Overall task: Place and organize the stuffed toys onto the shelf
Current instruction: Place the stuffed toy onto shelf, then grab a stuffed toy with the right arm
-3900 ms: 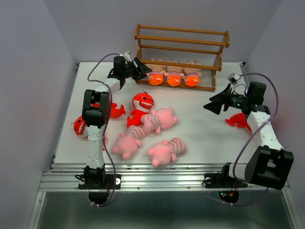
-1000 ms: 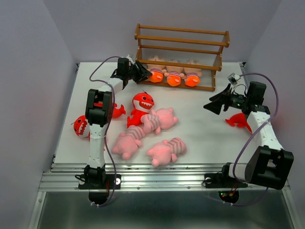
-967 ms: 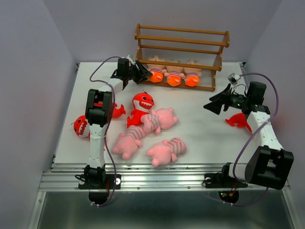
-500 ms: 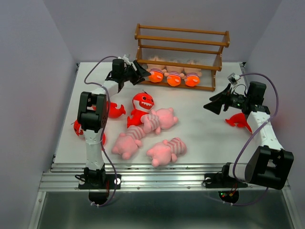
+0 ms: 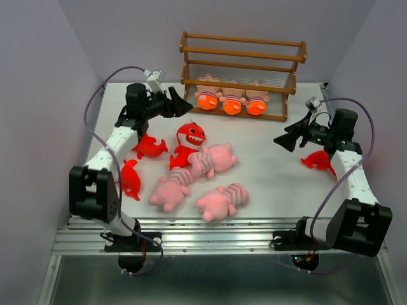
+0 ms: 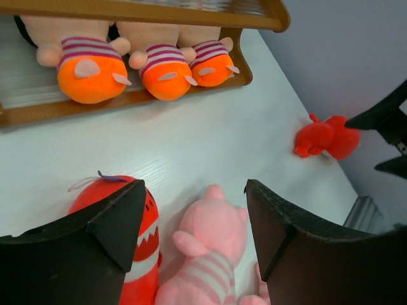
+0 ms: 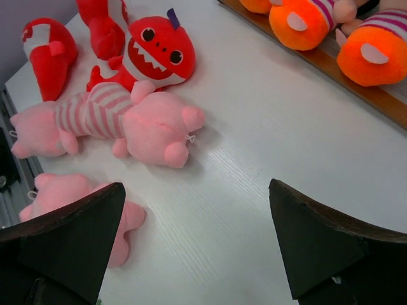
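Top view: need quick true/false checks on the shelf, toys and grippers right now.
1. Three dolls lie on the bottom tier of the shelf. True.
2. The left gripper holds a shark. False: the left gripper is open and holds nothing.
3. All three pink toys are on the table. True.
4. A shark sits on the top tier. False: all four sharks are on the table.
5. One shark lies beside the right arm, apart from the other three. True.
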Tool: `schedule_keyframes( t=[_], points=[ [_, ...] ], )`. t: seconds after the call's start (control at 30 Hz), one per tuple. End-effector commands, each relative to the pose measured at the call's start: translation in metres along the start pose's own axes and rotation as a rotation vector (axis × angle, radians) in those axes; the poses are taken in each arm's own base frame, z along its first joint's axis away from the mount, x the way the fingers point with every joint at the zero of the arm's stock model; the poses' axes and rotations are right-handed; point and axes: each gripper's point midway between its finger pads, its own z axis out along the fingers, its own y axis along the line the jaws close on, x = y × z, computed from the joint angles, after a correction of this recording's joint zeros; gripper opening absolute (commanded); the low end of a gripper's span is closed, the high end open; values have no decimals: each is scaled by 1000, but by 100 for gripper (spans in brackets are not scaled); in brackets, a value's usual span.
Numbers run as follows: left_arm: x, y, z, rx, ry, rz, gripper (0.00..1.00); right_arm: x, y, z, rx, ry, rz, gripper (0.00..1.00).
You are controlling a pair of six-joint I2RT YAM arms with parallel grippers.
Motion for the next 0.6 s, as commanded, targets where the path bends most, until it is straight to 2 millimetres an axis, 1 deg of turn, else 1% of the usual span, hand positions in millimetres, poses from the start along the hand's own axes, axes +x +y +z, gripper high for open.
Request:
schedule_keyframes(
  t=[0.0,0.03,0.07,0.1,0.13,0.17,0.2,0.23,0.27,0.3,0.33,0.37,0.4,0.43,0.47,0.5,0.57],
  points=[
    [-10,-36,-59,8,-107,333,75,-8,-9,-8,85,-14,-150,100],
    [-7,-37,-68,-4,-124,368,76,-6,-6,-9,69,-16,-174,100],
    [-15,-50,-87,-22,-191,428,78,2,0,-8,39,-15,-193,100],
    [-1,-44,-94,-36,-208,439,99,5,12,-7,-41,-27,-254,100],
    [-1,-49,-103,-36,-245,459,99,11,20,-7,-88,-31,-275,100],
    [-8,-62,-122,-45,-320,501,99,15,28,-7,-133,-37,-302,100],
    [-8,-64,-130,-56,-353,520,99,17,32,-7,-175,-50,-404,100],
    [5,-54,-134,-86,-349,516,99,21,46,-10,-234,-54,-370,100],
    [5,-49,-141,-131,-374,523,99,22,55,-6,-272,-49,-390,100],
    [3,-51,-152,-159,-407,547,99,29,56,-3,-289,-24,-384,100],
    [10,-42,-155,-194,-406,535,99,23,57,1,-293,-5,-416,100],
    [7,-41,-163,-228,-435,534,99,31,69,17,-358,44,-441,100],
    [7,-41,-166,-234,-442,535,99,44,67,25,-337,146,-457,100],
    [8,-40,-166,-234,-443,528,99,46,71,36,-348,198,-502,100],
    [9,-42,-165,-226,-442,528,99,54,77,46,-366,248,-525,100],
    [10,-41,-162,-223,-425,527,99,70,89,67,-390,333,-587,100],
    [12,-35,-159,-242,-395,527,99,85,100,88,-405,409,-671,100]
  ],
)
